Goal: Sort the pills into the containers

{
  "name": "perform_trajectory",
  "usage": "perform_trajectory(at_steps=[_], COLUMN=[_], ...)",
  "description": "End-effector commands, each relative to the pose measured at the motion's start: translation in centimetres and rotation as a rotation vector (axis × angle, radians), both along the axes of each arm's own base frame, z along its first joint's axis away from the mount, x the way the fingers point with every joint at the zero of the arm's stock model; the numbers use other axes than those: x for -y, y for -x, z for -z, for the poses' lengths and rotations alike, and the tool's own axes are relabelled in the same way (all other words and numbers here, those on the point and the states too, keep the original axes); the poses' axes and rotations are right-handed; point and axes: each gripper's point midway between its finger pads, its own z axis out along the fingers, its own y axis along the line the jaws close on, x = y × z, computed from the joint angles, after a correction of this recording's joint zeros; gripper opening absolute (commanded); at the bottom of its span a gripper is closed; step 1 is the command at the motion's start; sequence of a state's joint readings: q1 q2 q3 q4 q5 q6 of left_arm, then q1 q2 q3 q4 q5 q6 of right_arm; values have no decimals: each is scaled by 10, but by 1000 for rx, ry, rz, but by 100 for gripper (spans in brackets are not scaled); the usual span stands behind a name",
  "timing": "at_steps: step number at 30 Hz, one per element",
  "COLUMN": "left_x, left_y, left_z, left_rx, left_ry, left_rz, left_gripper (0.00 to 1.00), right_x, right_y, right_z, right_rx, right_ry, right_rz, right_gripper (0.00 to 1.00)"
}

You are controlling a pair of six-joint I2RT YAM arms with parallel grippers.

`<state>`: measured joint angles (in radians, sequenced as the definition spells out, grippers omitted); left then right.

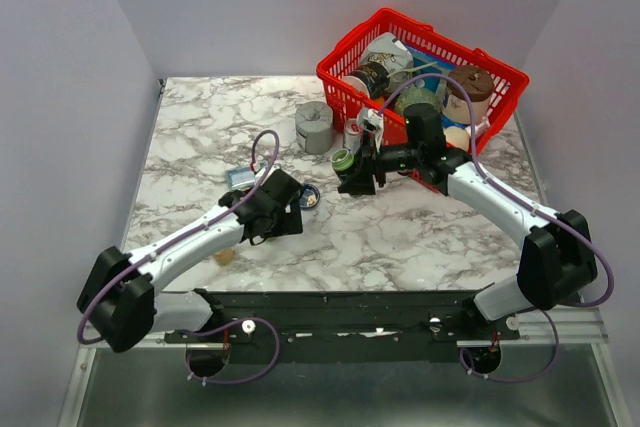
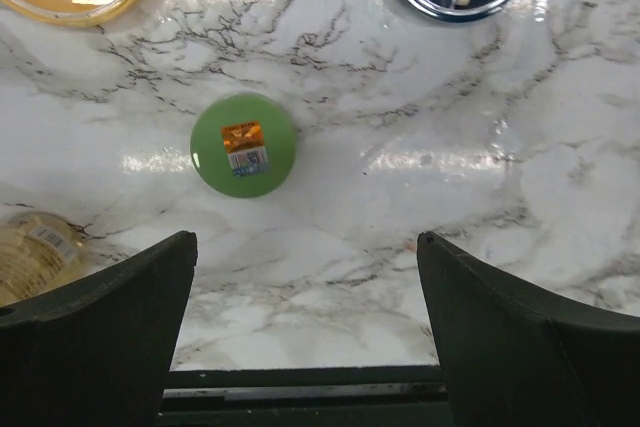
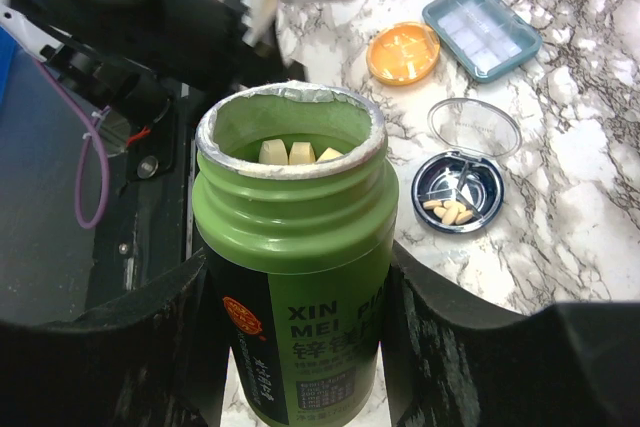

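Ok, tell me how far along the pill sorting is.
Done: the green cap is off, lying on the table, and a few pale pills sit in the dark blue dish. In hand: the right claw holds the green bottle, open, pills showing inside. Left: the orange dish looks to hold no pills; the left claw is open, holding nothing.

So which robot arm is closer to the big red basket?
Right. The right end effector, holding the green bottle, is just beside the red basket; the left end effector is farther away, off to its left.
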<state>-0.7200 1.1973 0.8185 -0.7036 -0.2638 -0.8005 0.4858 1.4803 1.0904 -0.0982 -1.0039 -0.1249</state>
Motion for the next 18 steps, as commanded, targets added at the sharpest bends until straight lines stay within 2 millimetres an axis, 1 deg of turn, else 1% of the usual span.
perform_trajectory(at_steps=[1,5,7,8,9,10,11,12,13,15,18], left_x=[-9,-20,-22,-25,-21,-21,-25,-22,-23,-27,-26], left_y=[-24,-33,-35,-32,-34,-33,-31,-32,-31,-31,-28], left_z=[17,31,38,44,47,51,59,62,65,70,73], left_rx=[42,50,44,31,29,20,1,-7,-13,-18,-27], left_ry=[-109,-183,-180,-184,-152,-138,-131,-102,-96,-88,-75], left_rz=[-64,-104,-124,-128,-128,-132,-144,-143,-148,-164,-158], left_gripper=[98,96,95,95,92,89,88,87,86,83,78], right_x=[-1,-1,-1,-1,-1,0,0,0,1,1,1], right_y=[6,8,7,7,7,7,7,7,7,7,8], right_z=[-14,-16,-16,-16,-16,-17,-17,-17,-17,-18,-17], right_rx=[54,53,53,53,52,51,52,50,50,51,48], right_ry=[-42,-46,-47,-48,-49,-49,-50,-51,-51,-53,-53], right_rz=[-47,-55,-53,-55,-56,-55,-55,-55,-55,-55,-57], right_gripper=[21,21,22,21,21,21,21,21,21,21,21])
